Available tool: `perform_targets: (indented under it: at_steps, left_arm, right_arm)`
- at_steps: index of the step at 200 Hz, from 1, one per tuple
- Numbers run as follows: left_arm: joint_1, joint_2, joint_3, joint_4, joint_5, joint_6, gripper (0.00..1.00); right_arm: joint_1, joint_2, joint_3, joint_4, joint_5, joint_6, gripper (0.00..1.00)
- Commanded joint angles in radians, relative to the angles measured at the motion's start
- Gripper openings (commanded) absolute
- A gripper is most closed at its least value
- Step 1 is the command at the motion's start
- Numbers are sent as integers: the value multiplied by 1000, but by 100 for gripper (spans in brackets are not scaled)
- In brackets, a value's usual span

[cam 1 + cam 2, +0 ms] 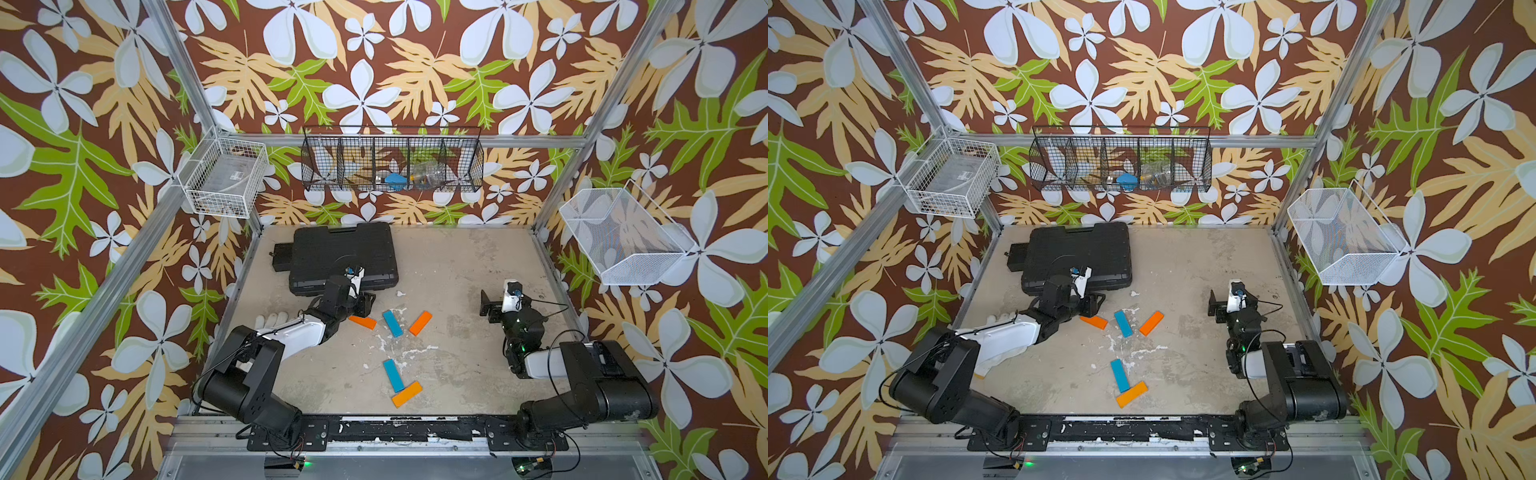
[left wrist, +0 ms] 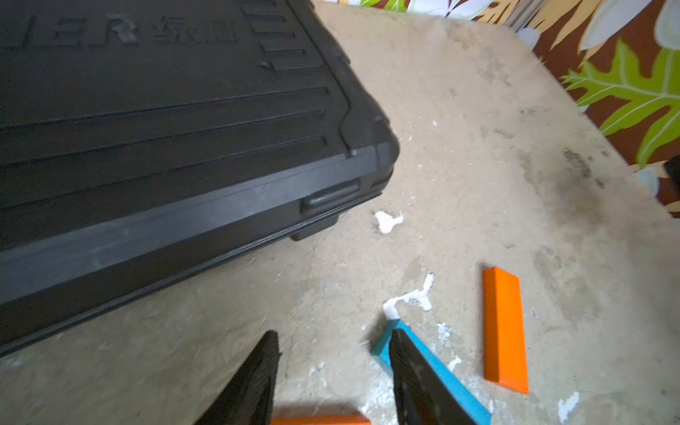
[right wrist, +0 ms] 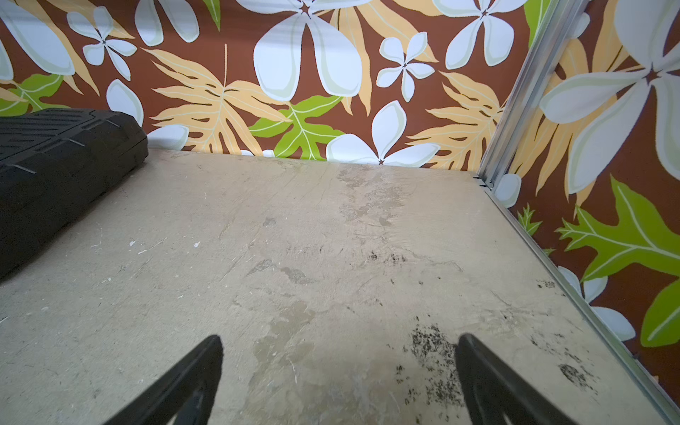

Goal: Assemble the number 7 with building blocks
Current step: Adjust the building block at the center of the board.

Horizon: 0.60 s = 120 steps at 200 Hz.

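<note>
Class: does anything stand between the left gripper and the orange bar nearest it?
Nothing visible does. In the left wrist view the orange bar shows between the fingers of the open left gripper. The nearest blue bar lies beside it, apart.

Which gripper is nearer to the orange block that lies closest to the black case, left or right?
Left. The left gripper is directly over that orange block, its jaws apart; the right gripper is far away on the robot's right side, open.
</note>
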Motion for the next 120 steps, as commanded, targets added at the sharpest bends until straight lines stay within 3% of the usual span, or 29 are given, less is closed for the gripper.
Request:
perform_targets:
  at_steps: [1, 27, 71, 120]
  left_arm:
    - [-7, -10, 8, -137, -118, 77, 52]
    - [-7, 38, 48, -188, -187, 77, 55]
    - [-9, 131, 120, -292, -131, 81, 59]
    - [-22, 94, 63, -309, -155, 61, 58]
  right_arm:
    - [2, -2, 2, 10, 10, -2, 100]
    - [2, -1, 2, 12, 10, -2, 100]
    - [1, -1, 1, 13, 10, -2, 100]
    - [7, -5, -9, 29, 40, -1, 100]
